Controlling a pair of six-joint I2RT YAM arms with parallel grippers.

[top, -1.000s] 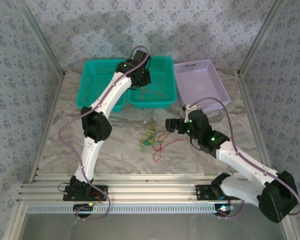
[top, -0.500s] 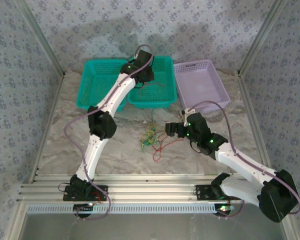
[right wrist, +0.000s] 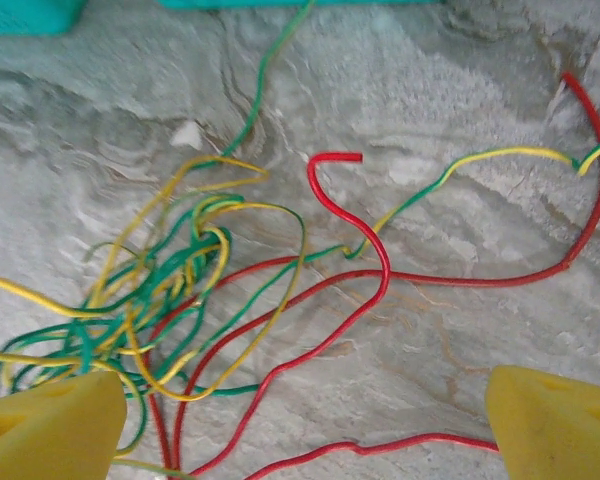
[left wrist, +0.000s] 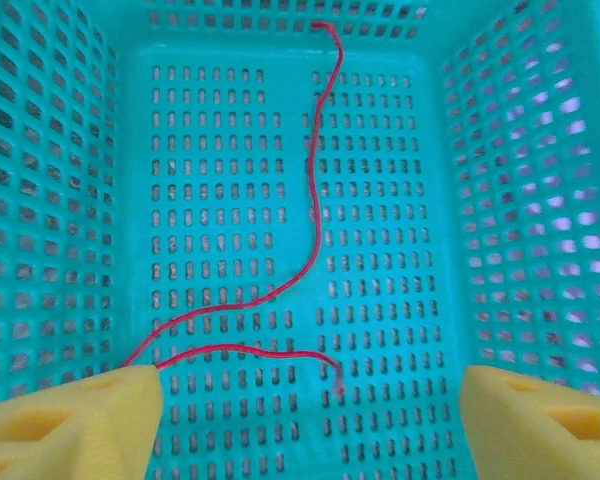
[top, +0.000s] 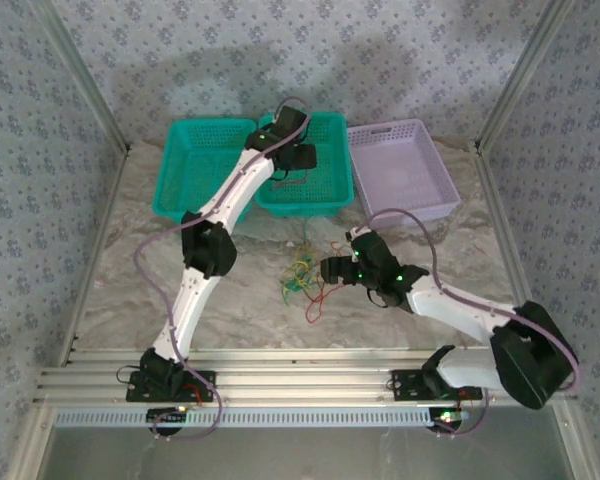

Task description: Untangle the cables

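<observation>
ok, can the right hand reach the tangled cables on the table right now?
Probably yes. The right hand hangs open just above the tangled cables, nothing lies between them, and the left hand is off over a teal basket.

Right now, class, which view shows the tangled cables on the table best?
Right wrist: the tangled cables sit close up, red, green and yellow strands distinct. Top external shows them as a small, distant knot. Left wrist looks into a teal basket holding one separate red cable.
</observation>
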